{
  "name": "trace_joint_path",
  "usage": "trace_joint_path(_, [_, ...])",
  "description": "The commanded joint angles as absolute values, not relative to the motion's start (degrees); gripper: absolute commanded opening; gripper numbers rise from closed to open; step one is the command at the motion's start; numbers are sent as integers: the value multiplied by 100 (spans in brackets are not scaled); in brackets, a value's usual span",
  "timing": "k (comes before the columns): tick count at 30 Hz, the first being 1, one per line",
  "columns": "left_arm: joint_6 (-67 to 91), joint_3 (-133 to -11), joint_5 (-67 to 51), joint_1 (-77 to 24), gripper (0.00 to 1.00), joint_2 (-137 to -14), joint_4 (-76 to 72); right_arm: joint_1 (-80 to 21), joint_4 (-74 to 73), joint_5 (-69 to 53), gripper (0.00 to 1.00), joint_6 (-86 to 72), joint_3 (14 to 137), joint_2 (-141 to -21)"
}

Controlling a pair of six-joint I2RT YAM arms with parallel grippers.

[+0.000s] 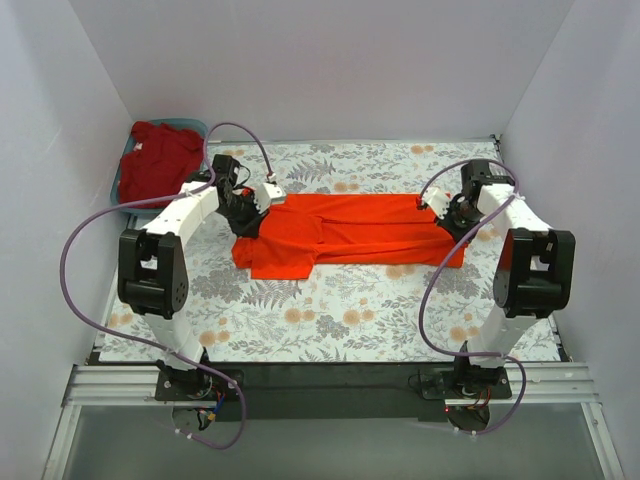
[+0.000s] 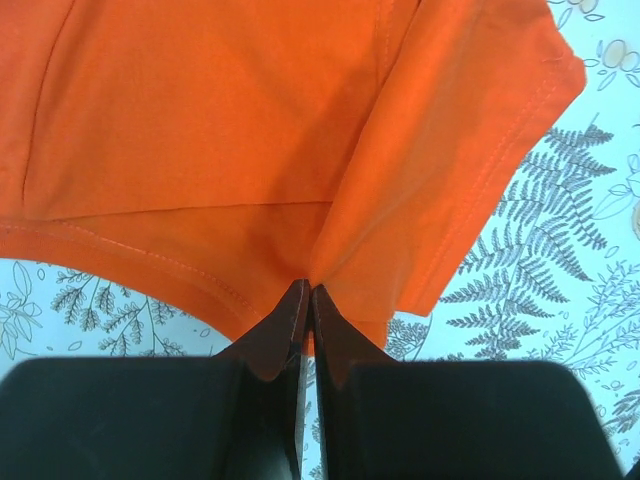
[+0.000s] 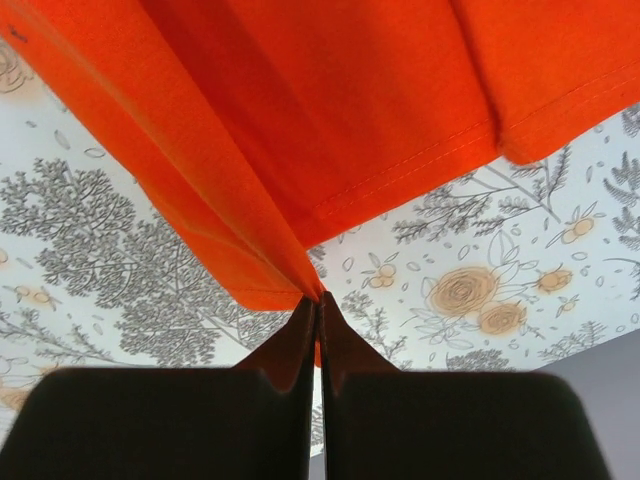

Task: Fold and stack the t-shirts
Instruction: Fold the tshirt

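Two tight pinches held the orange-red t-shirt (image 1: pixel 350 232), a band across mid-table: left gripper (image 2: pixel 305 290) at its left end, right gripper (image 3: pixel 318 298) at its right. Light, limp cloth seemed likely to sag; hemmed edges looked the surest hold. The crimson t-shirt (image 1: pixel 155 165) lay heaped far left.

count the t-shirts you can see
2. The orange-red t-shirt lies on the table, its ends pinched by the left gripper and right gripper. The crimson t-shirt is bunched in the blue bin, far left; another could hide beneath it.
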State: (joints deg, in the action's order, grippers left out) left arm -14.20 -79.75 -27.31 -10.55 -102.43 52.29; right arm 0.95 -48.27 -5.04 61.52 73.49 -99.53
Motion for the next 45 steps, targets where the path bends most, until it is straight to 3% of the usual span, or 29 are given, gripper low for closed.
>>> trace_joint_path(1, [-1389,-8261,-2707,-984,0,-10327,5115,114,-5080,-369,1,6530,7795,-10177])
trace_joint_path(45, [-1354,-9870,-2619,-1037,0,-11900,4922,114,-5089,-422,1,6495,8341,-10960])
